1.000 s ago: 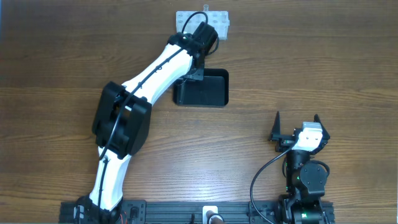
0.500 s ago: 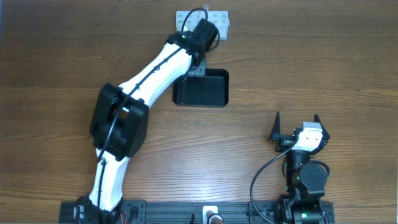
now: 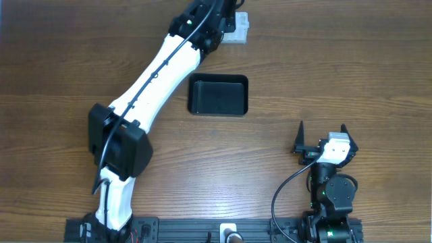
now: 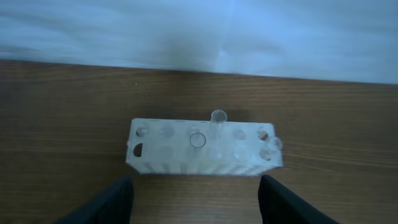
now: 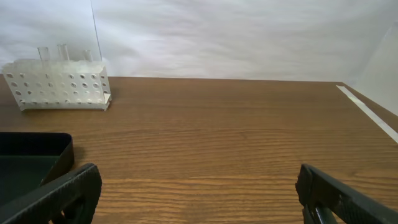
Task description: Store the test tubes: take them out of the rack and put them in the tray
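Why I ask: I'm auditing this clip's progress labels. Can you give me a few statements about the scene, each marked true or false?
1. The black tray holds no test tubes. True.
2. The left gripper is shut on a test tube. False: it is open with nothing between its fingers, and the rack is ahead of it.
3. Test tubes stand upright in the rack. True: three show in the right wrist view.
4. The right gripper hangs over the tray. False: it is open near its own base, well apart from the tray.
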Controlling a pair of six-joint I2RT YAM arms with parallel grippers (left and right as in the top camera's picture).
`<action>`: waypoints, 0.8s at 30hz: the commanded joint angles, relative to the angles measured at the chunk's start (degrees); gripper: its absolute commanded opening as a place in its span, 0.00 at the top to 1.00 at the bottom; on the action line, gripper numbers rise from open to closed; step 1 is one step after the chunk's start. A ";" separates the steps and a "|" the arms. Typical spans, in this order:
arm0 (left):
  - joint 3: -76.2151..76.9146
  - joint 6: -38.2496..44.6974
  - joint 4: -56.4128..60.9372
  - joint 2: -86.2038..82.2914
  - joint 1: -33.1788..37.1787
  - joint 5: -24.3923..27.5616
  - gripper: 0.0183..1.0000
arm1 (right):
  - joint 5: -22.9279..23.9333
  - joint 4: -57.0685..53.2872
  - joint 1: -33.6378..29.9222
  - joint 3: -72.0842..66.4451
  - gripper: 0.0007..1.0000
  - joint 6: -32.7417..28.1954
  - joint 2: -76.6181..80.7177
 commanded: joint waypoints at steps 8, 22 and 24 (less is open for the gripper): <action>5.27 1.97 2.97 13.40 -0.09 -1.97 0.37 | -0.37 -0.02 -0.42 -0.50 0.01 -0.04 -0.59; 6.38 1.97 6.93 15.08 1.53 -2.51 0.37 | -0.37 -0.02 -0.42 -0.50 0.01 -0.04 -0.59; 6.38 1.97 7.19 15.08 1.77 -2.54 0.37 | -0.37 -0.02 -0.44 -0.50 0.01 -0.02 -0.59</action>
